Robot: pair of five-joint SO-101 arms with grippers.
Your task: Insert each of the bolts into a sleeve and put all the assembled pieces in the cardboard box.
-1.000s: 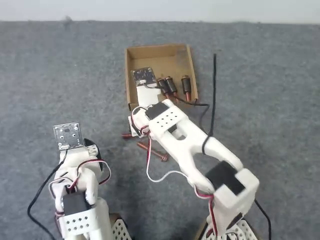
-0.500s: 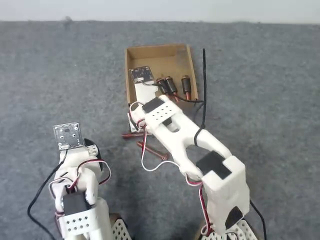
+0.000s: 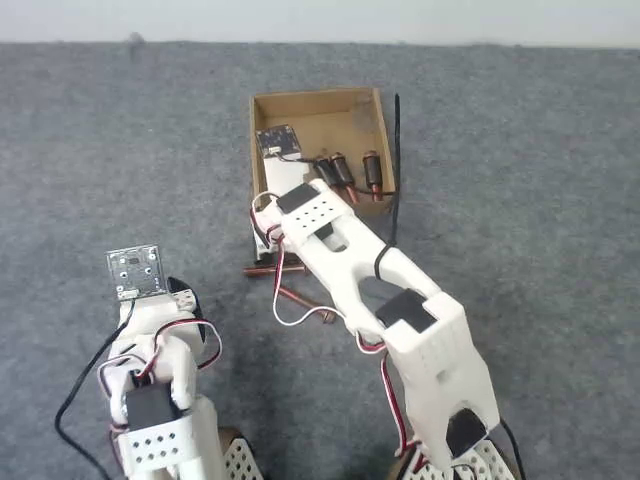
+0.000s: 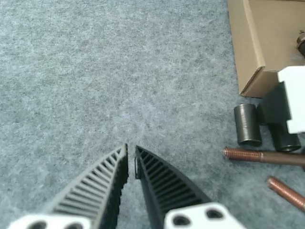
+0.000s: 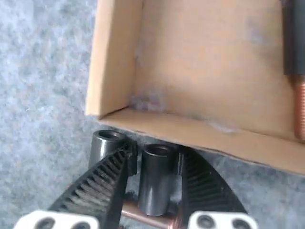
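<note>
Straddling a dark sleeve (image 5: 155, 186) with the right tool (image 5: 156, 152), jaws parted close either side, just outside the cardboard box (image 5: 190, 131) wall, seemingly to grip it for a copper bolt (image 4: 248, 155) nearby. Holding the left tool (image 4: 131, 150) closed, empty, aside over bare surface (image 4: 95, 71).

A robotics lab: two white arms (image 3: 380, 290) (image 3: 150, 400) on a grey carpeted table (image 3: 530, 150), pale wall (image 3: 320, 18) behind.
</note>
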